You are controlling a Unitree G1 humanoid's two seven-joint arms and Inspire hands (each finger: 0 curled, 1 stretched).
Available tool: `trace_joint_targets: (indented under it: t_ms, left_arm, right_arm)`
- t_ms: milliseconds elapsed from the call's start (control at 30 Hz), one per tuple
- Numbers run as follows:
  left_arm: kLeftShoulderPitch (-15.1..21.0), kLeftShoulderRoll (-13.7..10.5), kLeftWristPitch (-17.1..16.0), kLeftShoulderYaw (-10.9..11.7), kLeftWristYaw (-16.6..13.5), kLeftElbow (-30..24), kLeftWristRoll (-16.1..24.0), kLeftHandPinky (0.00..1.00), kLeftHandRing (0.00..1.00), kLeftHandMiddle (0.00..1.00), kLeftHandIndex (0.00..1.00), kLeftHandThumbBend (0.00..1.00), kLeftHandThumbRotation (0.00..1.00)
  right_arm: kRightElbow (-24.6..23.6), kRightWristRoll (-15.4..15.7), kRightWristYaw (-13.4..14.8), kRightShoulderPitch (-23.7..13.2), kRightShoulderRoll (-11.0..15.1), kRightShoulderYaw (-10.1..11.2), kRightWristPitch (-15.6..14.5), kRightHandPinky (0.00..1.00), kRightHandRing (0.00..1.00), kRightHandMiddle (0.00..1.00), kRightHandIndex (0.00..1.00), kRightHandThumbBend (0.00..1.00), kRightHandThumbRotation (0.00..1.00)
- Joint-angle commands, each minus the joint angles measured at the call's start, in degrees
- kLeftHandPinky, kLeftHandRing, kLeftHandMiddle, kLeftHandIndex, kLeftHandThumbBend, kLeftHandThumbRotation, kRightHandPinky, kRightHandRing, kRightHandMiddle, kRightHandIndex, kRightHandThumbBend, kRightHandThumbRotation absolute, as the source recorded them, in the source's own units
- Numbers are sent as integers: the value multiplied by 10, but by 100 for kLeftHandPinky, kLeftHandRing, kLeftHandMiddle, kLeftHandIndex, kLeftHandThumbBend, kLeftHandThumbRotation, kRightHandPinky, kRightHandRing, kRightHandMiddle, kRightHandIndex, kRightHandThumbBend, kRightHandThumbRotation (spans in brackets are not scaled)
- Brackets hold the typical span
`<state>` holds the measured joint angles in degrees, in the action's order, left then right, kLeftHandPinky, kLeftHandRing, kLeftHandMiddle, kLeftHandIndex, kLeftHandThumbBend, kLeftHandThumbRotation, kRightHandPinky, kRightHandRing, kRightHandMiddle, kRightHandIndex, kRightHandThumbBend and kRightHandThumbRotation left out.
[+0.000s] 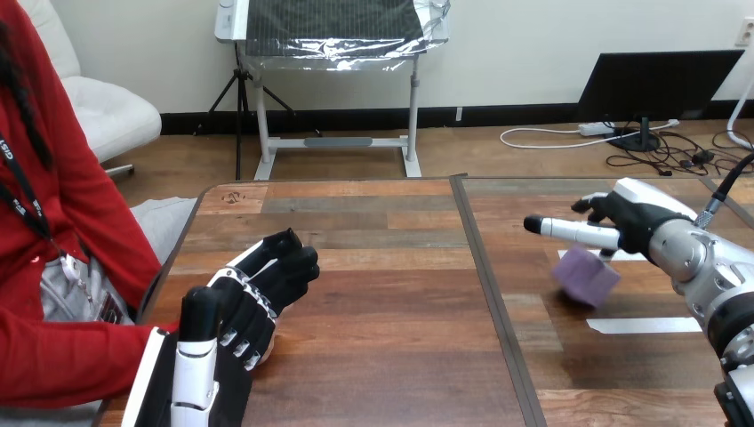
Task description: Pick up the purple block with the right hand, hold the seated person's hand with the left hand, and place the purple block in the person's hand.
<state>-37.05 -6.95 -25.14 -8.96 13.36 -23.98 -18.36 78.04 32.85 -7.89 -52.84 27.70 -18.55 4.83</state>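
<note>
Purple block point(585, 277) tilted, right hand point(637, 222) just above it, left hand point(263, 289) well to its left; cannot tell whether right hand grips it.

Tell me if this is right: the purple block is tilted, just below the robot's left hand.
No, one thing is off. The head view shows the purple block tilted just below the robot's right hand, not its left hand.
</note>
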Motion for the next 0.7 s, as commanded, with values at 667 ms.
trace_joint_targets:
  t_ms: [667]
  left_arm:
    - [16,16,-8,-4,2,-7,-2,86,81,78,77,55,100]
  right_arm:
    - [-4,8,11,-3,2,-11,6,73,84,87,87,92,99]
